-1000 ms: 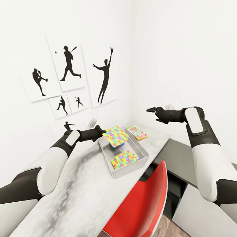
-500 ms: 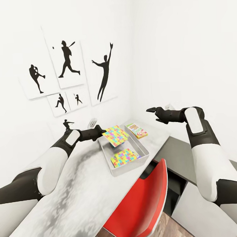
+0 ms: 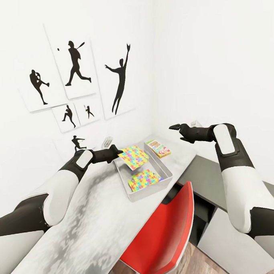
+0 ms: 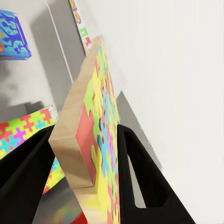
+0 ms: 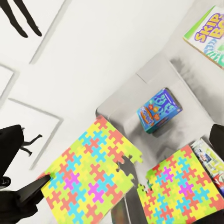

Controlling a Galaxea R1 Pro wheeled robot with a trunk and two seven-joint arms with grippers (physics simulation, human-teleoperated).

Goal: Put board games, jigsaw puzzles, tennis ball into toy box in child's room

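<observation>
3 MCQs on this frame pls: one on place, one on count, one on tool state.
1. Where is the Skip-Bo board game?
A. on the table beside the toy box
B. inside the toy box
C. on the chair

2. How many jigsaw puzzles show in the head view?
A. one
B. two
C. four

3. What is the left tool doing?
A. hanging open
B. clamped on the blue board game
C. shut on a jigsaw puzzle

Key: 1 A, it lies on the table just past the toy box rim. 2 B, one jigsaw puzzle is held above the box, the other jigsaw puzzle lies inside. 3 C, the left wrist view shows both fingers pressed on the jigsaw puzzle's faces.
</observation>
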